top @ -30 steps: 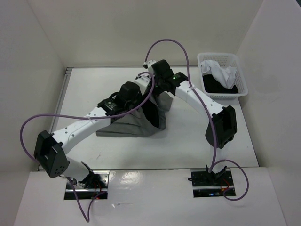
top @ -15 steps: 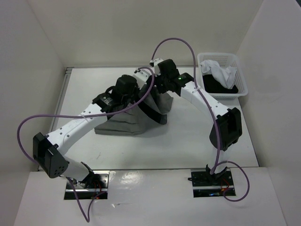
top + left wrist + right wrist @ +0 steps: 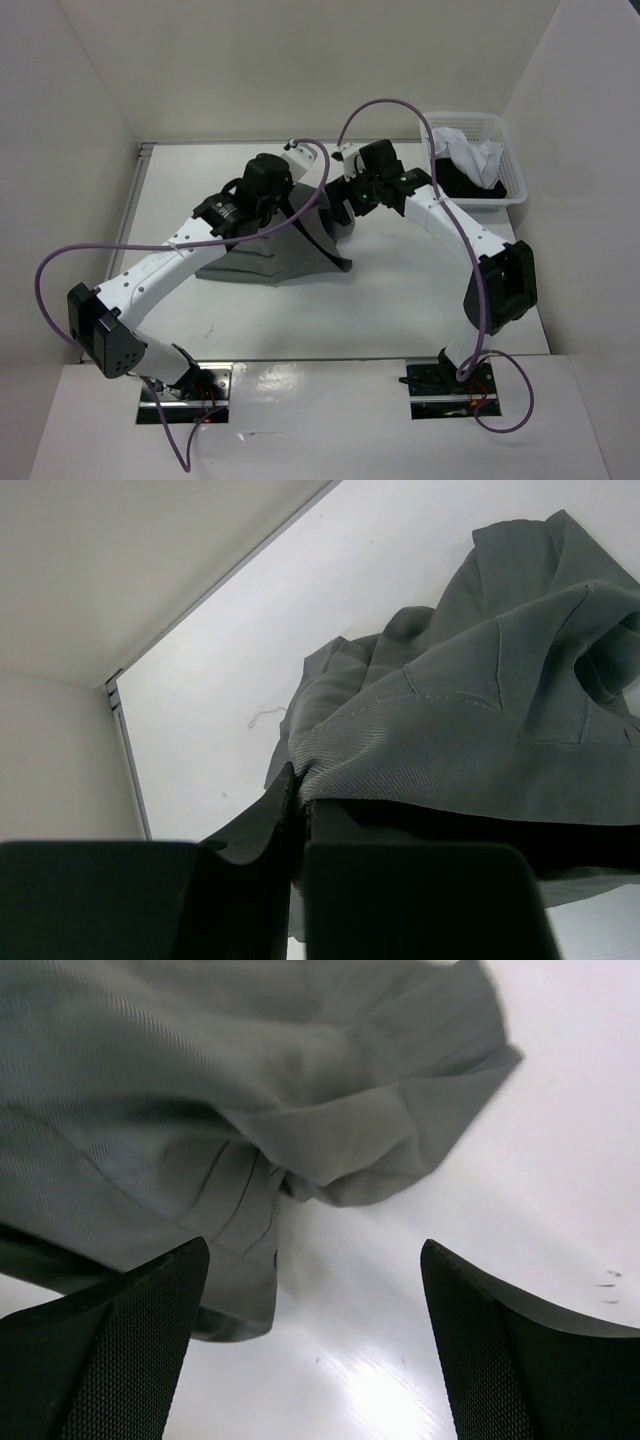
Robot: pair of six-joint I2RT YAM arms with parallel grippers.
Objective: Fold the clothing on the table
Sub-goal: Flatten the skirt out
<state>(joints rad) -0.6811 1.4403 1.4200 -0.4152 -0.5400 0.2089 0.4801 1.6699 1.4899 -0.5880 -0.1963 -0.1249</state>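
The clothing (image 3: 285,258), a dark grey pleated skirt, lies bunched in the middle of the table (image 3: 400,300). My left gripper (image 3: 268,188) is over its far edge, shut on a fold of the skirt's twill hem (image 3: 400,755), which hangs lifted from the jaws (image 3: 300,785). My right gripper (image 3: 352,197) hovers just right of the skirt's far right corner. In the right wrist view it (image 3: 315,1250) is open with part of the skirt's edge and bare tabletop between its fingers. There the skirt (image 3: 200,1090) lies crumpled ahead and to the left, apart from the pads.
A white basket (image 3: 505,195) with white and black garments stands at the back right corner. White panels wall the table at the left, back and right, and a metal rail (image 3: 136,195) runs along its left edge. Purple cables loop above both arms.
My right gripper opened, let go of the skirt and drew off to the right. My left gripper shut on the hem. The skirt's right part dropped onto the table.
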